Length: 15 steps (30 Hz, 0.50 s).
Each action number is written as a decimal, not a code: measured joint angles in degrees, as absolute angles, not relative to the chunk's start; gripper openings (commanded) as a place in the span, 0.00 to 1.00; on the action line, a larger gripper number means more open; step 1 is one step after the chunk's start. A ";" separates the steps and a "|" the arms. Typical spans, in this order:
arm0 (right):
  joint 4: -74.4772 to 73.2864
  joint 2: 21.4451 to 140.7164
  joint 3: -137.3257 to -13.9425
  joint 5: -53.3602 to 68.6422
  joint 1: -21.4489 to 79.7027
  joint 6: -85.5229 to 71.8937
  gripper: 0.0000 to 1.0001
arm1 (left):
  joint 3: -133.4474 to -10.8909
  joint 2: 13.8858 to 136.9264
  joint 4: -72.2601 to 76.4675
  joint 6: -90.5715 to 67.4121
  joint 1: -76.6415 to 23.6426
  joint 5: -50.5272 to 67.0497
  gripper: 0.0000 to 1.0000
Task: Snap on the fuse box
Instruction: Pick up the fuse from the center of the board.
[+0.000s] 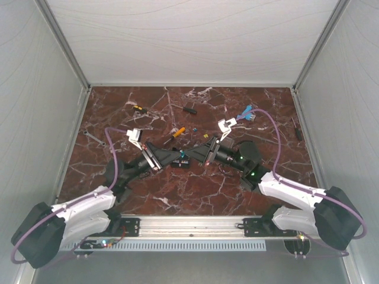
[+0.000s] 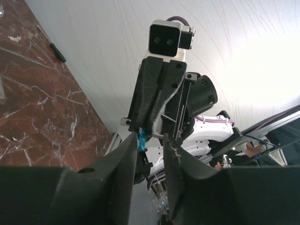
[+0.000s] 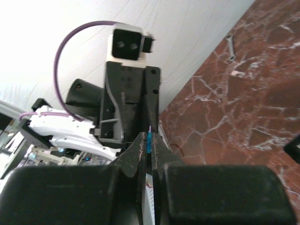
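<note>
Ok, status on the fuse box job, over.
Left end effector open. Right end effector shut on small blue piece, tip to tip with left. Partial sight of fuse box. Loose small parts lie beyond, not between.

Your left arm (image 1: 83, 210) and right arm (image 1: 293, 190) wear white shells over black links; purple cables (image 1: 111, 155) loop to white wrist cameras (image 1: 135, 136).

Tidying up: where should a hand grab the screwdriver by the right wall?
Take the screwdriver by its thicker black handle, from straight above, fingers across it. It lies flat, roughly along the wall, with room on either side.
</note>
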State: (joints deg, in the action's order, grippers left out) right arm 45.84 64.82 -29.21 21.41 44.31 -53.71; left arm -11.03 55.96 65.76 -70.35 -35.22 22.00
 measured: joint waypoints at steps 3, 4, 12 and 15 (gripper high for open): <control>41.28 63.70 -29.21 22.57 41.78 -51.92 0.00 | -11.05 52.95 59.79 -66.72 -35.40 20.69 0.46; 39.46 63.13 -29.23 22.85 40.84 -51.18 0.00 | -11.16 51.59 56.80 -65.04 -35.42 19.94 0.48; 18.11 58.24 -30.98 23.33 33.78 -40.64 0.00 | -19.46 49.50 27.62 -48.53 -35.09 12.32 0.59; 10.17 58.28 -32.99 23.00 32.10 -36.14 0.00 | -23.92 54.00 20.23 -42.98 -33.78 10.92 0.59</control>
State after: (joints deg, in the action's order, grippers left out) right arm 10.17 58.28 -32.99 23.00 32.10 -36.14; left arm -23.92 54.00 20.23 -42.98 -33.78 10.92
